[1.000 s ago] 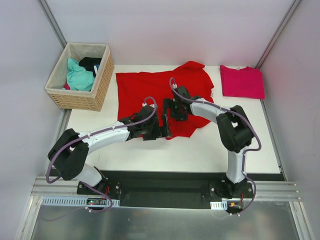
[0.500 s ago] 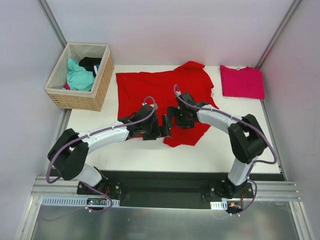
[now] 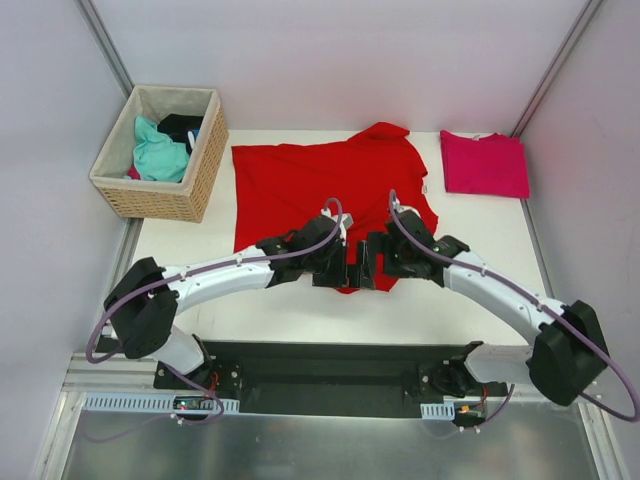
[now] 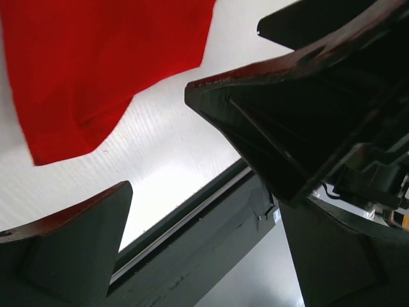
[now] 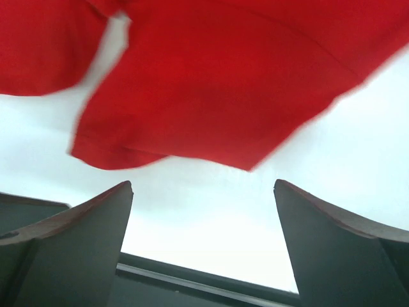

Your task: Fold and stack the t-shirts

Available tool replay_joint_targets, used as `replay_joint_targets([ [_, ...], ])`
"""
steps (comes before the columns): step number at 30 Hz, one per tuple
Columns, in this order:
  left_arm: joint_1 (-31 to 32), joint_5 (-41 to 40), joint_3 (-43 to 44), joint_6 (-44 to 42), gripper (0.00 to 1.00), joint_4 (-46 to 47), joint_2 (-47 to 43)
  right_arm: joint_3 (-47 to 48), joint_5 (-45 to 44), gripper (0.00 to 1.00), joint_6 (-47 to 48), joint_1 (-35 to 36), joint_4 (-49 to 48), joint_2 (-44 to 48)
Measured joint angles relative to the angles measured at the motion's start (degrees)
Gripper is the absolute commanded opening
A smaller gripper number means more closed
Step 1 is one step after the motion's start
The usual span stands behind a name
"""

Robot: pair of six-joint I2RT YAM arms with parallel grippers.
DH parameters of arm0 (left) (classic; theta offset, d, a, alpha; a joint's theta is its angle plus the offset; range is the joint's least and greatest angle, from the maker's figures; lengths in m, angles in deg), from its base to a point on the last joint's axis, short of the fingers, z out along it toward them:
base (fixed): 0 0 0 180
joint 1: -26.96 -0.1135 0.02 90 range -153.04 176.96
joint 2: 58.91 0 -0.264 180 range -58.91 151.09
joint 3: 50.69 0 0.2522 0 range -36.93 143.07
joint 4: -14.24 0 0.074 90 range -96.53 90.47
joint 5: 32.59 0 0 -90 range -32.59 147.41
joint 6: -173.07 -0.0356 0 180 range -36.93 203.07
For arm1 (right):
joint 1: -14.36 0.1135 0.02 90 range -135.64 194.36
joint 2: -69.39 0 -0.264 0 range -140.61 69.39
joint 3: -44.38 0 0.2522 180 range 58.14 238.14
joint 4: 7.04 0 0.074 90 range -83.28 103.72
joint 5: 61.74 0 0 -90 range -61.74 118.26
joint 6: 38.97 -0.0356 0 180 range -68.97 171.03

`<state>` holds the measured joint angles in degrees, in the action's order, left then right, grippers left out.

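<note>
The left jaws and right jaws stand spread, empty, over the near edge of the red t-shirt [image 3: 290, 185] on the worktop [image 3: 300, 315]

Left arm [image 3: 215, 275] and right arm [image 3: 500, 290]: white tubular links, bulky black joint housings. A lilac cable [image 3: 92, 345] loops along each. Black bolted base plates [image 3: 195, 378] at 6 o'clock. Fingers [image 5: 64, 249] are dark matte wedges.
</note>
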<state>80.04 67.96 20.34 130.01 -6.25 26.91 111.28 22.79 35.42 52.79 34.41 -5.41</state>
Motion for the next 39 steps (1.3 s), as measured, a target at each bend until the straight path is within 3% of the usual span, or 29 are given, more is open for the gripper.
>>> replay_joint_targets([
  [6, 1.38, 2.8, 4.96, -1.49, 0.96, -1.7, 4.87, -9.62, -5.66, 0.99, -3.69, -0.04, 0.17, 8.63],
  [8, 1.36, 3.37, 6.95, -2.01, 0.95, -2.56, 6.73, -10.93, -7.15, 0.95, -4.61, -0.11, -0.26, 9.53],
  [16, 1.18, 3.39, 10.08, -2.62, 0.95, -2.45, 10.86, -16.37, -7.43, 0.59, -7.21, 0.0, -2.86, 9.27],
  [27, -0.63, -2.03, 10.23, -2.6, 0.95, -1.03, 10.86, -19.69, -4.35, 0.61, -8.17, 0.87, -2.99, 4.24],
  [39, -0.7, -6.21, 6.14, -2.12, 0.94, 0.02, 8.63, -13.46, -4.63, 0.61, -7.74, 0.87, -3.74, -3.48],
])
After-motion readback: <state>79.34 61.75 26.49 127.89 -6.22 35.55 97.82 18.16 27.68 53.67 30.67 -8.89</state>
